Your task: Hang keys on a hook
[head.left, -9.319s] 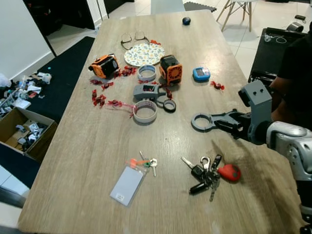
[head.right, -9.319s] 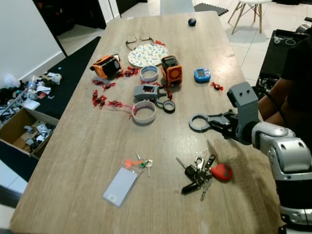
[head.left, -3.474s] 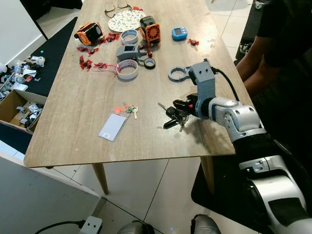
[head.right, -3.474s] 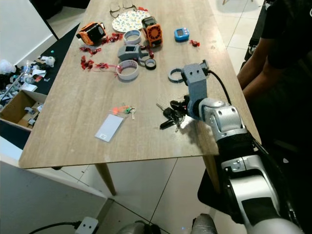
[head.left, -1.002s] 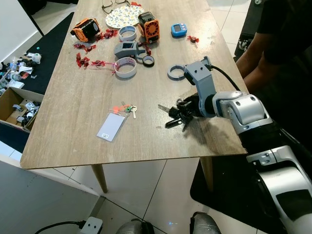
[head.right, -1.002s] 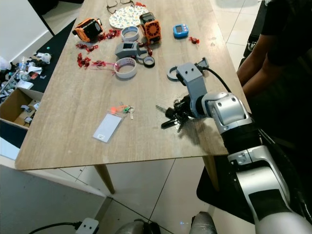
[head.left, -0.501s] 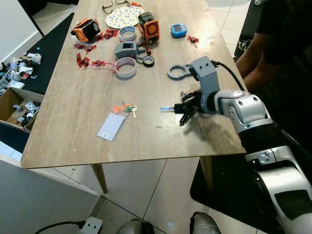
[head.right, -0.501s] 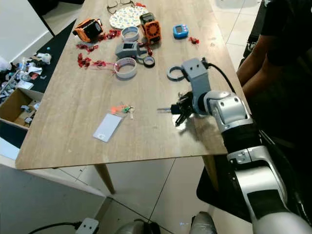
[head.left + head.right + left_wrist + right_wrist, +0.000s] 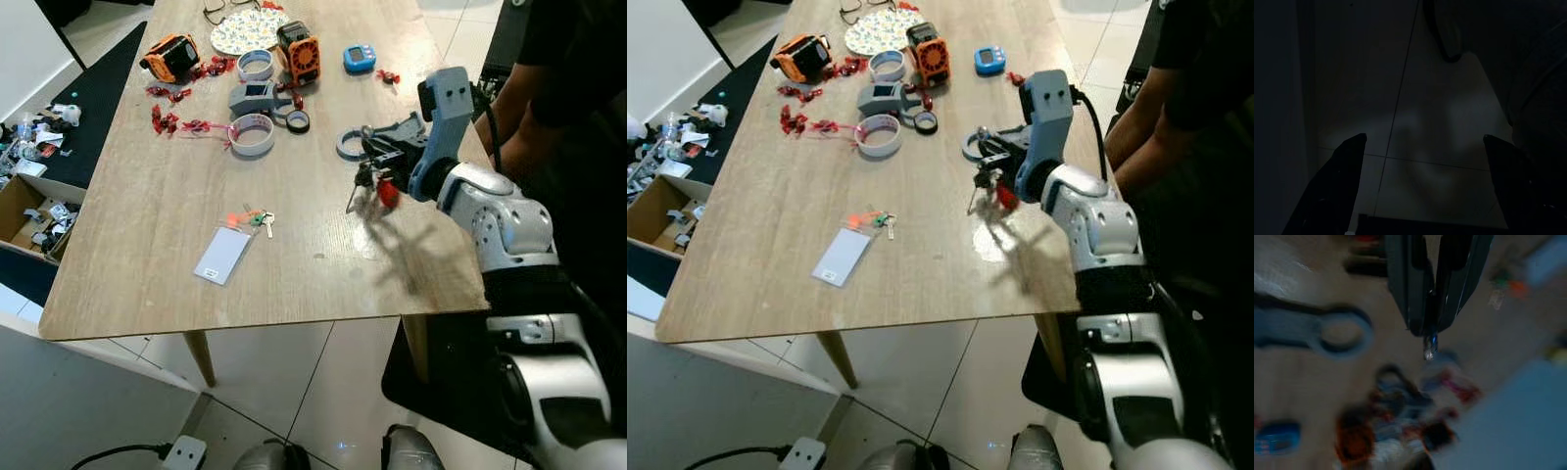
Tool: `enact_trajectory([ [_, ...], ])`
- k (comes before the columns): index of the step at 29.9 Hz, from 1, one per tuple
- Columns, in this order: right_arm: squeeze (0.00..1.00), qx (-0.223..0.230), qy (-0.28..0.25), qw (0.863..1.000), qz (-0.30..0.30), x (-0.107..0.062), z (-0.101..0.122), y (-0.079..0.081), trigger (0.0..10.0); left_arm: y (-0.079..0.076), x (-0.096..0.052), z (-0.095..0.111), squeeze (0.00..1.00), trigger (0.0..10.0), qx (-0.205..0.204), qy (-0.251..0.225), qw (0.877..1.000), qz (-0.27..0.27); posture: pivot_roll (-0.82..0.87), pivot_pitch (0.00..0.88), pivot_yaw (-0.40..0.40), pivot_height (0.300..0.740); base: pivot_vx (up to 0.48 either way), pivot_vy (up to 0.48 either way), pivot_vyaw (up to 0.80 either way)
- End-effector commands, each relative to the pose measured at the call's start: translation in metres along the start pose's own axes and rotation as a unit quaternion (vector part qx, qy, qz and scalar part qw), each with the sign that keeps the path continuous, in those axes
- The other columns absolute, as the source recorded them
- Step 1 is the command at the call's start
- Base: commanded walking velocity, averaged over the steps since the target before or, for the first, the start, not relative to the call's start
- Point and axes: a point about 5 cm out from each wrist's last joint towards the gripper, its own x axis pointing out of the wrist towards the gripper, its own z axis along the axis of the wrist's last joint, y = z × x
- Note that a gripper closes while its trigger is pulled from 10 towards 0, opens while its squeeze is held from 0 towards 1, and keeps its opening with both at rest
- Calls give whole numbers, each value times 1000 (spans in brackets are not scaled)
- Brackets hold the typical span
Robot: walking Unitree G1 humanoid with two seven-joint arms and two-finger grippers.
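— Where is the bunch of keys (image 9: 375, 181) sitting right now?

— It is hanging in the air above the wooden table (image 9: 167, 245), clear of the grained tabletop. The right gripper (image 9: 373, 157) is pinching it from the side with its two long black fingers closed together. A glossy red fob and some thin metal keys are dangling below the fingertips, and they are throwing a shadow on the wood beneath. In the right wrist view the fingers (image 9: 1410, 289) are pressing together on a small bright metal piece, though the rest is blurring.

— And what is lying around it?

— Just beyond the gripper a flat grey plastic piece with a round ring end (image 9: 350, 145) is resting on the table. Nearer the front edge, a pale rectangular card holder (image 9: 222, 257) is lying flat with a few small keys and an orange tag attached. Toward the far end, rolls of tape (image 9: 253, 135), an orange-and-black device (image 9: 296, 51), a small blue gadget (image 9: 358, 58) and a patterned round plate (image 9: 242, 31) are spreading out. A person in dark clothes (image 9: 573, 88) is standing beside the table.

— The other arm?

— The left gripper (image 9: 1422, 181) is hanging over dim floor tiles, its dark fingers standing wide apart.
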Motion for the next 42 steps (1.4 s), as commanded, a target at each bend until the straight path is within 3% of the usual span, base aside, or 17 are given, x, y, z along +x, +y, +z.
enact_trajectory([
  [1,0,4,-40,999,34,-1,6,12,0,-8,1,-8,0,10000,-10,6,1000,-11,-140,167,123,740,0,0,0],
  [6,0,12,-58,998,38,0,5,17,0,-7,1,-8,0,10000,-20,1,1000,-3,-139,156,122,740,0,0,0],
  [7,0,17,-69,997,33,1,3,19,10000,-6,1,-8,0,10000,-34,-5,999,4,-130,130,115,740,0,0,0],
  [15,0,0,-92,995,28,5,-10,34,10000,-4,1,-6,0,10000,-69,-21,997,22,-123,97,108,740,0,0,0],
  [17,0,12,-91,991,94,4,-18,51,10000,-2,1,-4,0,10000,-83,-28,996,30,-118,87,106,740,0,0,0],
  [22,0,11,-89,987,135,3,-22,64,10000,0,1,-2,0,10000,-100,-34,994,42,-115,79,102,740,0,0,515],
  [36,0,-2,-80,976,205,-3,-37,89,10000,2,1,0,0,10000,-98,-30,993,53,-105,89,111,740,0,0,675],
  [42,0,-7,-76,973,220,-6,-38,92,10000,2,1,0,0,10000,-96,-30,993,54,-106,89,112,740,0,0,672],
])
